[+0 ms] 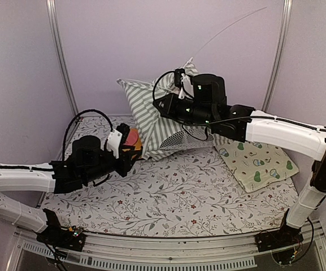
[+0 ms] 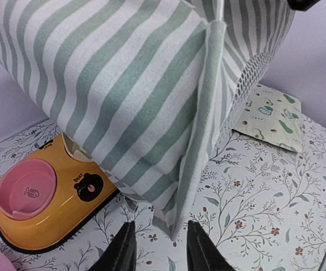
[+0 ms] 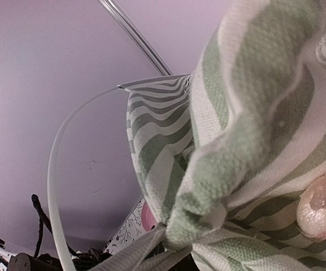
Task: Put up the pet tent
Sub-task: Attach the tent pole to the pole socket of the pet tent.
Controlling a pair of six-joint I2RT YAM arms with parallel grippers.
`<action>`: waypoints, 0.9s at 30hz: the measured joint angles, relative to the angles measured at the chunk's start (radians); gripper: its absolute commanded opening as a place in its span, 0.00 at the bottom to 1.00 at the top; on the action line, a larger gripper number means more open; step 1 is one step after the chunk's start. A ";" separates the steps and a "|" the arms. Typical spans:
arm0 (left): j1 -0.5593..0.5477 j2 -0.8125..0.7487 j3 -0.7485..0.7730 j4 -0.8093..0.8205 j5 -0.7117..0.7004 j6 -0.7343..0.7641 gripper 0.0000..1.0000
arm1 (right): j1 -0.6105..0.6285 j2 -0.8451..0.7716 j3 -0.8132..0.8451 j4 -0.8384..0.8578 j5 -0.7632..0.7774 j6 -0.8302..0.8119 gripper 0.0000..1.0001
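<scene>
Sage-green striped fabric pet tent point(image 1: 151, 113) hung from your right claw point(image 1: 181, 86), clamped on its peak to raise it; left claw point(image 2: 160, 237) stood apart under its hem.

left claw point(image 2: 160, 234) — parted, low | right claw point(image 1: 181, 82) — clamped, raised

one striped tent point(image 1: 146, 107), one orange pet bowl point(image 2: 66, 197), one avocado-print mat point(image 1: 259, 164), two robot arms point(image 1: 21, 178) point(image 1: 287, 135).

Between bowl point(image 1: 133, 141) and mat point(image 1: 259, 164), pet tent point(image 1: 154, 113)
</scene>
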State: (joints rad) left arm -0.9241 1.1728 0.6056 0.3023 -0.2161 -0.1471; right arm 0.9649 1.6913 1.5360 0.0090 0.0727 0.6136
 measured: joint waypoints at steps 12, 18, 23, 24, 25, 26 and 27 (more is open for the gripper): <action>0.001 -0.027 -0.001 0.054 0.056 0.058 0.37 | 0.004 0.002 0.028 -0.038 0.000 0.014 0.00; 0.001 -0.013 0.000 0.061 0.095 0.069 0.36 | 0.004 0.002 0.028 -0.048 0.000 0.019 0.00; 0.001 0.017 0.010 0.060 0.103 0.072 0.32 | 0.004 0.002 0.028 -0.048 0.000 0.022 0.00; 0.001 0.019 0.011 0.060 0.103 0.073 0.30 | 0.004 0.002 0.028 -0.048 0.000 0.023 0.00; 0.002 0.021 0.013 0.060 0.103 0.073 0.28 | 0.004 0.002 0.028 -0.048 0.000 0.023 0.00; 0.002 0.023 0.015 0.060 0.104 0.075 0.26 | 0.004 0.002 0.028 -0.048 0.000 0.023 0.00; 0.002 0.025 0.018 0.061 0.103 0.076 0.24 | 0.004 0.002 0.028 -0.048 0.000 0.023 0.00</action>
State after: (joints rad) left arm -0.9222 1.1980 0.6239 0.3634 -0.1127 -0.0708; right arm 0.9688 1.6928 1.5642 -0.0391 0.0727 0.6361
